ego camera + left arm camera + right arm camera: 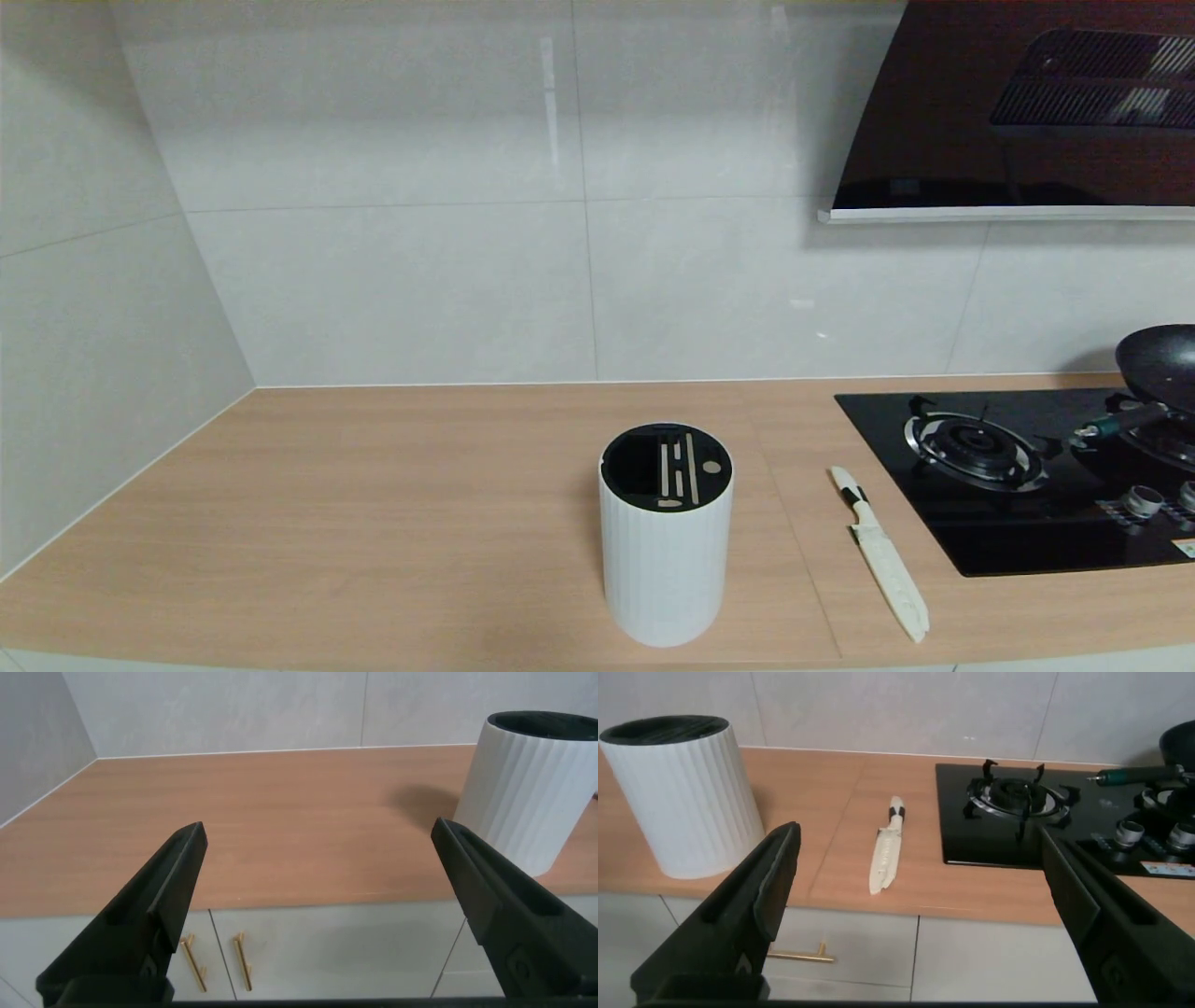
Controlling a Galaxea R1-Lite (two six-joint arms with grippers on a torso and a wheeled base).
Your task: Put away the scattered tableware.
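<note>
Cream-bladed knife [878,553] lies between white holder [666,560] and hob [943,523], handle toward the wall, tip toward the front edge, left gripper [318,835] and right gripper [920,835] both gaping wide.

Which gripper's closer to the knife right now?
Right. The right gripper faces the knife straight ahead; the left gripper is on the knife holder's far side, farther off.

Slotted holder [665,551] upright on tabletop [373,523], centre, near front edge. Knife [880,555] flat on tabletop right of holder, between it and hob [1008,495]. Pan [1162,364] on hob's far-right burner. Hood [1018,112] on wall above hob.
</note>
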